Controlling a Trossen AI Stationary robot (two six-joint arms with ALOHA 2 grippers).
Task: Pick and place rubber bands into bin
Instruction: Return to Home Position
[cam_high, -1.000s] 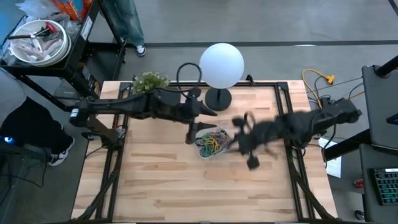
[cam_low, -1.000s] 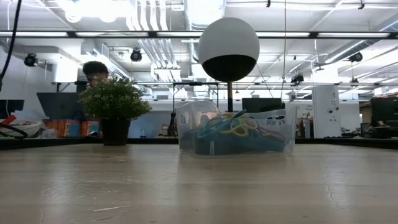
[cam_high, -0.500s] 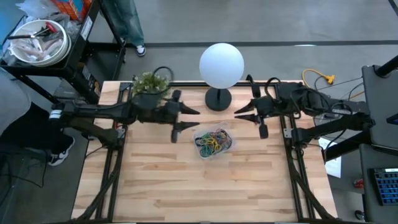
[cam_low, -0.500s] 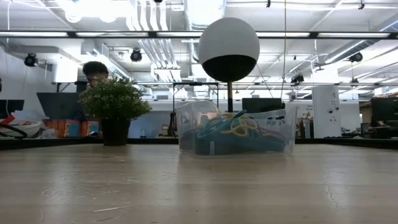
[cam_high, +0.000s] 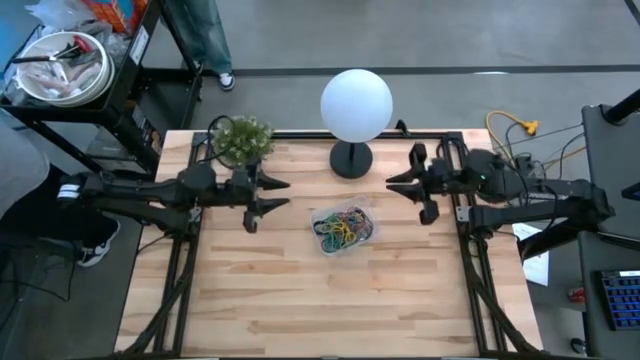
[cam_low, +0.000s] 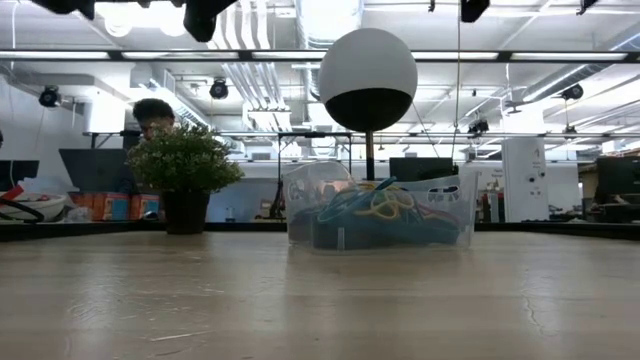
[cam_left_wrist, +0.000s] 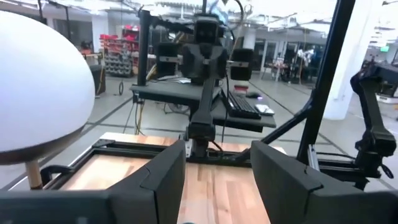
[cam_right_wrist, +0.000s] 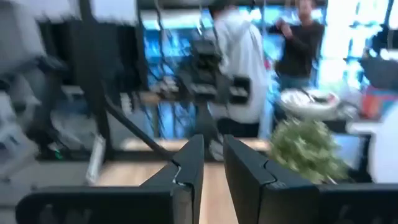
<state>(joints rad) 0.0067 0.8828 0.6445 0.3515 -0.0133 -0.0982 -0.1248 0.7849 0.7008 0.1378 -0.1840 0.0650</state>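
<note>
Tabletop: pale wood planks inside a dark frame.

Bin: small, clear, shallow. Stands near the tabletop's middle, just in front of the lamp's base, between the two arms and apart from both.

Rubber bands: tangled heap of yellow, blue, green, red and dark loops, all inside the bin. Seen from the low view through the clear wall as a mound of blue, yellow and green reaching about to the rim.

Left end effector: raised above the tabletop's left side, near the potted plant, aimed toward the middle. Fingers part open in the left wrist view, nothing between them.

Right end effector: raised above the right side, level with the lamp's base, aimed toward the middle. Fingers close together with a slim gap in the right wrist view, nothing held.

Globe lamp: white sphere on a dark stem and round base, at the tabletop's far edge.

Potted plant: small, green, dark pot, far left corner.

Beyond the tabletop: yellow cable on the floor at right; two people standing, seen past the right fingers.
</note>
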